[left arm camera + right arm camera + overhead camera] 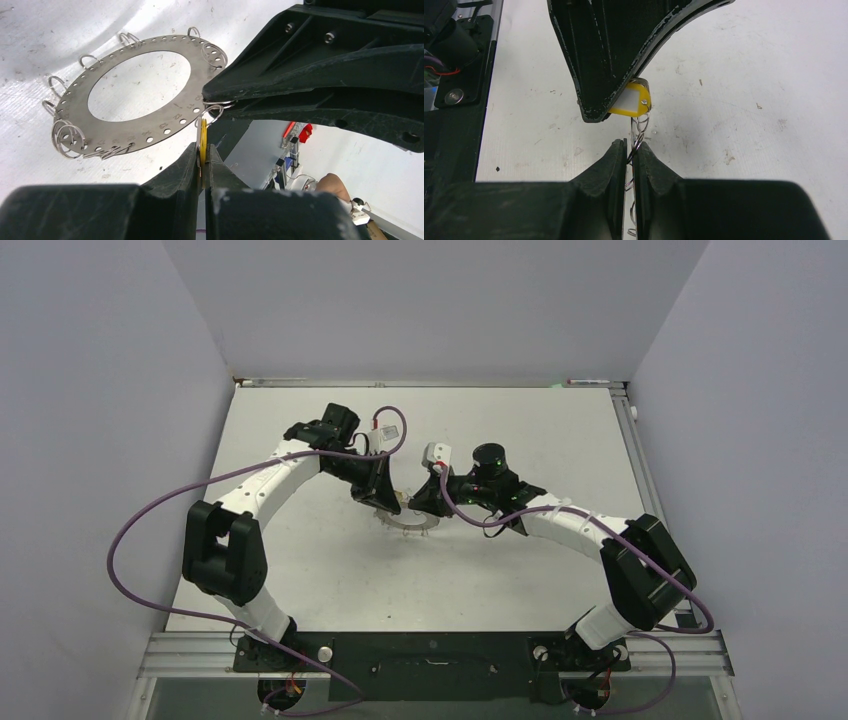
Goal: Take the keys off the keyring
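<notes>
The keyring (125, 131) is a flat grey perforated ring with thin wire loops round its edge, held above the white table. In the top view it (408, 523) hangs between both grippers. My left gripper (202, 150) is shut on the key (203, 136), a small yellow flat piece hanging from a wire loop (212, 112) at the ring's rim. My right gripper (630, 147) is shut on the keyring's edge, seen edge-on. In the right wrist view the key (631, 100) shows a white face, pinched under the left gripper's fingers (604, 75).
The white table (520, 440) is walled by grey panels at the back and sides. A metal frame with the arm bases (430, 655) runs along the near edge. Purple cables loop off both arms (140, 530).
</notes>
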Controlling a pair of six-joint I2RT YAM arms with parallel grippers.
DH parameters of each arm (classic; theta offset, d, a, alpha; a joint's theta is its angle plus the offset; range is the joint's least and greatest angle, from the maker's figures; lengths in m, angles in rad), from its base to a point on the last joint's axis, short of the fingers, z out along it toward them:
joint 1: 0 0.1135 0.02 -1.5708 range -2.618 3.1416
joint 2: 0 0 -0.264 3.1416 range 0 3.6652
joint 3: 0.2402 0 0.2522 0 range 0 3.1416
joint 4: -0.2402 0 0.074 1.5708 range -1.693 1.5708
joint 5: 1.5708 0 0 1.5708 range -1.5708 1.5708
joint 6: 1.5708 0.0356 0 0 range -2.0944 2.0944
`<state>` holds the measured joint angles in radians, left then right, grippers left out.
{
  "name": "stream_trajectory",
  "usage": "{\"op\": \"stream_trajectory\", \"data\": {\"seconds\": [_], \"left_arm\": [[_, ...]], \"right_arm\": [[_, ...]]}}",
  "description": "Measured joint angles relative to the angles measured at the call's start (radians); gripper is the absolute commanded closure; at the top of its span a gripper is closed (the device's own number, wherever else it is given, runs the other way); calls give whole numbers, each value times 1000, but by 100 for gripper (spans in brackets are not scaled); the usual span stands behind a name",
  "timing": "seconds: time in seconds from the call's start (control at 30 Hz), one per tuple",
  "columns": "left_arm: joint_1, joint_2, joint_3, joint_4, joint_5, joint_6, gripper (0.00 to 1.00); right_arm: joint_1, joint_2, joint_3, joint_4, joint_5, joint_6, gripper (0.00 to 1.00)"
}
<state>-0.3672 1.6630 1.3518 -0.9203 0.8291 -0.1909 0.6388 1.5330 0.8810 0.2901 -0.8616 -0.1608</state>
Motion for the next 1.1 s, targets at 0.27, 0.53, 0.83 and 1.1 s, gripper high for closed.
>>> {"op": "stream_trajectory", "data": {"seconds": [0.27,0.53,0.83,1.1], "left_arm": [[8,0,-2,2,-61,0,100],[9,0,-2,4,-74,1,100],[59,-26,-2,4,-170,57,100],[247,-68,3,-5,-293,209,100]], "right_arm": [[-19,0,0,0,-10,18,95],[-24,0,0,0,-10,20,95],[-31,0,0,-2,-10,23,95],[-37,0,0,-18,-9,24,95]]}}
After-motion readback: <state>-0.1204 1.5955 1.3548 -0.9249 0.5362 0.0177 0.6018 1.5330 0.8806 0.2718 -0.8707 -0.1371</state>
